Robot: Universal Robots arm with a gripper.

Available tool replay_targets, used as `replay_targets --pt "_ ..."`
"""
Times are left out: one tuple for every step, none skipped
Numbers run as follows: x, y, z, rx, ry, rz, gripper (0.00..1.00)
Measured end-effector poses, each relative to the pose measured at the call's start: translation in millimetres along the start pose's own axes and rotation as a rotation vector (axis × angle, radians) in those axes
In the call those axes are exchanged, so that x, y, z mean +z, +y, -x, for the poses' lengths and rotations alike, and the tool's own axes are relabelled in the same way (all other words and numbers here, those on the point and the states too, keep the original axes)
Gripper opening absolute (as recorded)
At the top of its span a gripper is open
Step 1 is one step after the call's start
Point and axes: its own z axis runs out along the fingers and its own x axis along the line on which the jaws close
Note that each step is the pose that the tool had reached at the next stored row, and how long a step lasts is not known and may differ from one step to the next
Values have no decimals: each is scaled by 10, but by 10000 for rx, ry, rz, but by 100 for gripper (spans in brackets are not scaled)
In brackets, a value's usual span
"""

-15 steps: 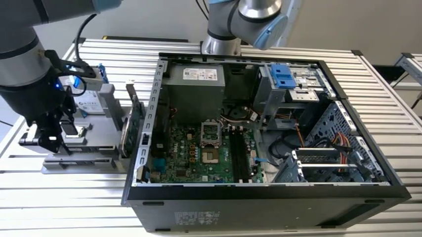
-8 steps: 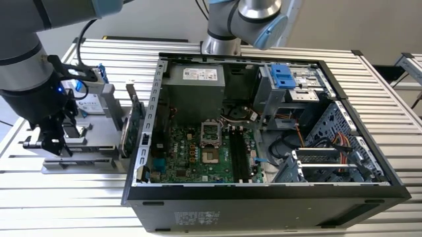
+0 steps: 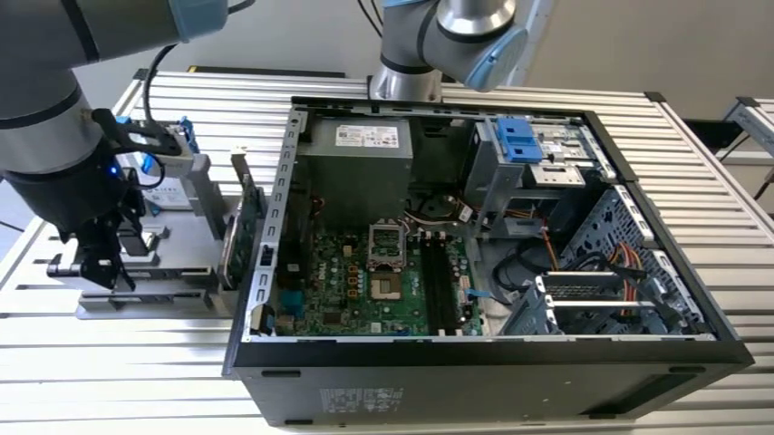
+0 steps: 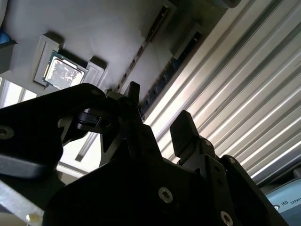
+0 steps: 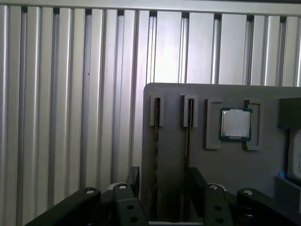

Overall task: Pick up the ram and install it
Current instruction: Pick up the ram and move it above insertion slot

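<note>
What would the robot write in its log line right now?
fingers: open, over ram | ram: standing in grey holder slot, not gripped | install: not done

Your open black computer case (image 3: 484, 385) sat on the ribbed aluminium desk (image 3: 109, 390). At the exterior view's left lay the grey tray (image 3: 145, 306), holding the slim dark ram stick (image 5: 156, 141) beside a square silver chip (image 5: 235, 124).

Ribbed aluminium table (image 3: 701, 181). Resting directly on it: open computer case (image 3: 484, 385) and, at the exterior view's left, grey parts fixture (image 3: 133, 305).
</note>
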Motion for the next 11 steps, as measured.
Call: replay_targets --pt "9 -3 0 -2 0 0 100" --pt "17 -6 0 -3 0 -1 100" --pt "27 -9 0 -2 0 0 100" --pt "44 -16 -1 -3 -1 1 100" --pt "52 -18 -2 -3 0 2 100" --pt "60 -21 -5 -4 0 7 100" --pt "68 -23 -9 -4 1 15 100" --pt "76 -25 -14 -4 0 25 100" --pt "85 -27 -21 -4 0 36 100" --pt "94 -29 -31 -4 -2 46 100" --pt "101 -30 -40 -5 -2 55 100"
